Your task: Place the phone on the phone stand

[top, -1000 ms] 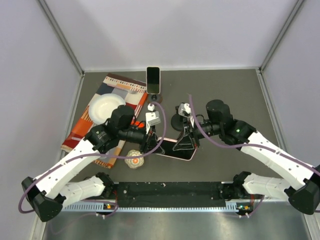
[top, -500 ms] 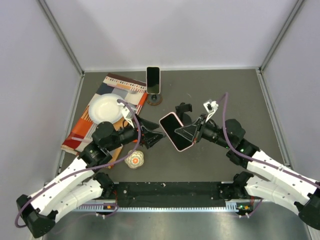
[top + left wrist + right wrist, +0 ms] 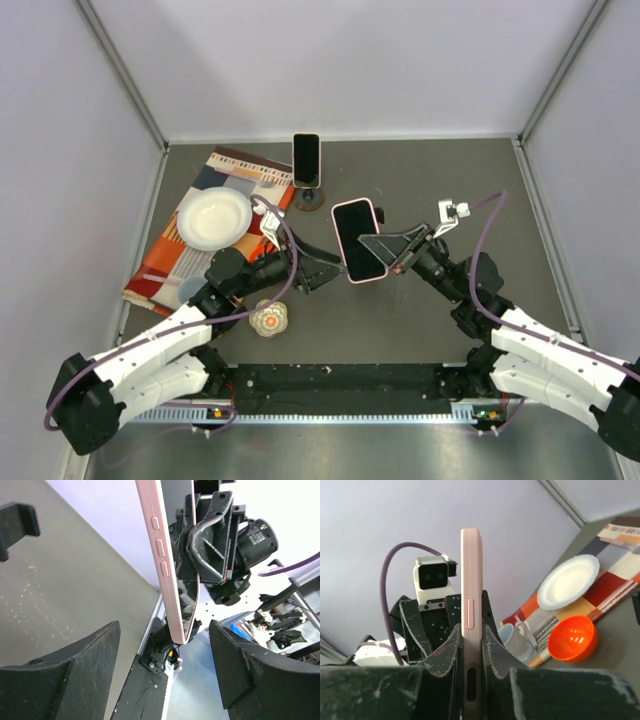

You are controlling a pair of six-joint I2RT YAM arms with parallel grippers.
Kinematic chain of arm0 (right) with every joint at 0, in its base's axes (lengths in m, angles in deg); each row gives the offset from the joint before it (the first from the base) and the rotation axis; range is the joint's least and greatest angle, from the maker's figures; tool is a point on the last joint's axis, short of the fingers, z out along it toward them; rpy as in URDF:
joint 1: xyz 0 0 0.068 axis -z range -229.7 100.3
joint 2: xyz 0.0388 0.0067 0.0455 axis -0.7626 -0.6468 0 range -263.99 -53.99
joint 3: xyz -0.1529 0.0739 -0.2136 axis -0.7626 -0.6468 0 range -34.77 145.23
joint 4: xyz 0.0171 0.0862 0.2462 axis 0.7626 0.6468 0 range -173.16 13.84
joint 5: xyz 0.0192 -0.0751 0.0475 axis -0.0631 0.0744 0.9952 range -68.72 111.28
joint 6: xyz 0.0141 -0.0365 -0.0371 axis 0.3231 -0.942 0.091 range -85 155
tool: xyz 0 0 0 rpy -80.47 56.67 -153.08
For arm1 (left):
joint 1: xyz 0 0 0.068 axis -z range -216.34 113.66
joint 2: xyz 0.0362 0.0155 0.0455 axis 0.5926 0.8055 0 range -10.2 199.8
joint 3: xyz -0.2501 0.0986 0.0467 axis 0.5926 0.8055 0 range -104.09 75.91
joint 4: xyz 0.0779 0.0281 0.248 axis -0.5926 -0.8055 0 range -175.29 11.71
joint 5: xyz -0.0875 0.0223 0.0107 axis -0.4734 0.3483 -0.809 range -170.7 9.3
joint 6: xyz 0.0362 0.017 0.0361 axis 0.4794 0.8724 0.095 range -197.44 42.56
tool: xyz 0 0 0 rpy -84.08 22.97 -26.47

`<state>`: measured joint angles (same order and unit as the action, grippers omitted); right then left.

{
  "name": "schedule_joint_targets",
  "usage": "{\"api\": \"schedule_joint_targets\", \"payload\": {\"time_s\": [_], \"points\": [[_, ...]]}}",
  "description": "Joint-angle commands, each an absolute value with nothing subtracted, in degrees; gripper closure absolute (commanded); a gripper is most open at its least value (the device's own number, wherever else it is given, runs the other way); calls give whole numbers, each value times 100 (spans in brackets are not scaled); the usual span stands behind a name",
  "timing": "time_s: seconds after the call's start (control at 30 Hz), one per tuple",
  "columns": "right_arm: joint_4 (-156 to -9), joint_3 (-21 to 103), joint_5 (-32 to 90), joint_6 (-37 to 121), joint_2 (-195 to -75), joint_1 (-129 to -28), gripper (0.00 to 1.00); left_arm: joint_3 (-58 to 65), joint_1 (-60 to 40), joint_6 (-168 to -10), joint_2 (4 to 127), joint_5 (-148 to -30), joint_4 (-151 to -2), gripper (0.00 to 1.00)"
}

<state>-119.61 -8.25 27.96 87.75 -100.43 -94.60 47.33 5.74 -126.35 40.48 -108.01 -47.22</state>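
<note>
A pink phone (image 3: pixel 356 238) with a black screen hangs above the table's middle, and my right gripper (image 3: pixel 372 249) is shut on it from the right. In the right wrist view the phone (image 3: pixel 471 580) stands edge-on, clamped between both fingers of my right gripper (image 3: pixel 471 645). My left gripper (image 3: pixel 335 270) is open just left of the phone's lower end, not touching it. In the left wrist view the phone (image 3: pixel 167 580) hangs ahead of my left gripper (image 3: pixel 165 630). The phone stand (image 3: pixel 308 197), a round brown base carrying an upright black slab, stands at the back.
A patterned cloth (image 3: pixel 185 262) lies at the left with a white plate (image 3: pixel 212 217) on it. A small patterned bowl (image 3: pixel 269 319) sits near the left arm. In the right wrist view an orange bowl (image 3: pixel 571 639) and a pale mug (image 3: pixel 512 637) show.
The phone was held above the table with both grippers at it. My right gripper has lifted it toward the back. The left gripper has opened.
</note>
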Motion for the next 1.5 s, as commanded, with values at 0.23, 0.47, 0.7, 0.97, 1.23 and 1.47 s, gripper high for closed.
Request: {"api": "schedule_joint_targets", "payload": {"time_s": [0.23,0.47,0.7,0.97,1.23,1.47], "points": [[-13616,-1077,2479,9107,-10005,-9566,100,4585,769,-13475,4895,-11356,-2567,31],[-13695,-1078,2506,9117,-10102,-9575,100,4383,989,-13422,5307,-11489,-2512,47],[-13625,-1069,2629,9011,-10110,-9654,100,4216,1006,-13265,5387,-11663,-2635,58],[-13135,-1034,2822,8862,-10023,-9672,97,3952,998,-12694,5309,-11989,-3451,100],[-8786,573,3700,6509,-9654,-9453,32,3039,989,-9646,4448,-12253,-7629,100],[-6419,1857,6640,4908,-10179,-8345,12,2888,989,-8211,3876,-12947,-8866,100]]}}
